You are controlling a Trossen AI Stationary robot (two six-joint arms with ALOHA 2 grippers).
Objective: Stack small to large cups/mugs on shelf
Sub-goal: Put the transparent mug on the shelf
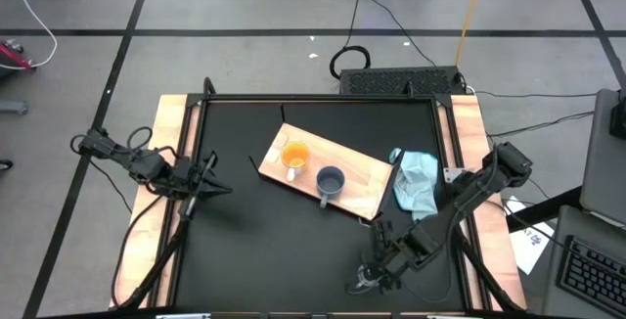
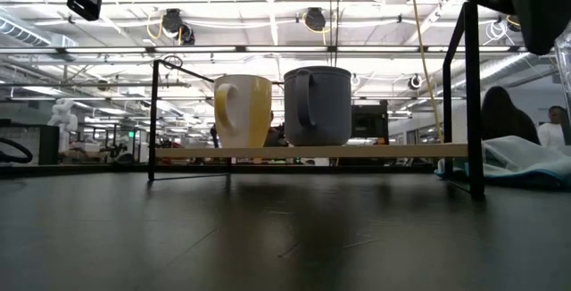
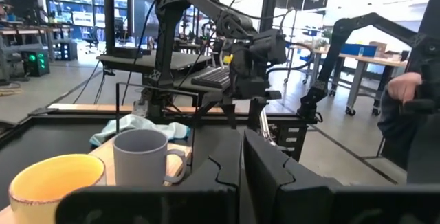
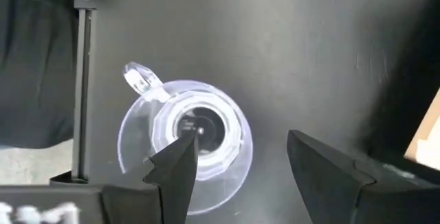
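Note:
An orange mug (image 1: 294, 155) and a grey-blue mug (image 1: 331, 180) stand upright on the light-wood shelf board (image 1: 364, 184) in the middle of the table. They also show in the low view, the orange mug (image 2: 243, 111) beside the grey-blue mug (image 2: 318, 105). A clear glass cup (image 4: 185, 138) with a handle stands on the black tabletop near the front edge (image 1: 364, 282). My right gripper (image 4: 239, 141) is open above it, pointing down, with one finger over the cup's mouth and the other outside its wall. My left gripper (image 1: 210, 187) is shut and empty at the table's left side. My right gripper comes at the clear glass cup from above. One finger (image 4: 177, 165) is over the cup's mouth and the other (image 4: 323, 159) stands outside the rim (image 4: 242, 131). I cannot tell whether either finger touches the glass. The cup stands upright on the tabletop.
A light blue cloth (image 1: 416, 182) lies at the board's right end. The shelf stands on thin black legs (image 2: 471, 103) above the tabletop. A black frame bar (image 4: 82, 86) runs close beside the glass cup. A person (image 3: 412, 93) stands beyond the table.

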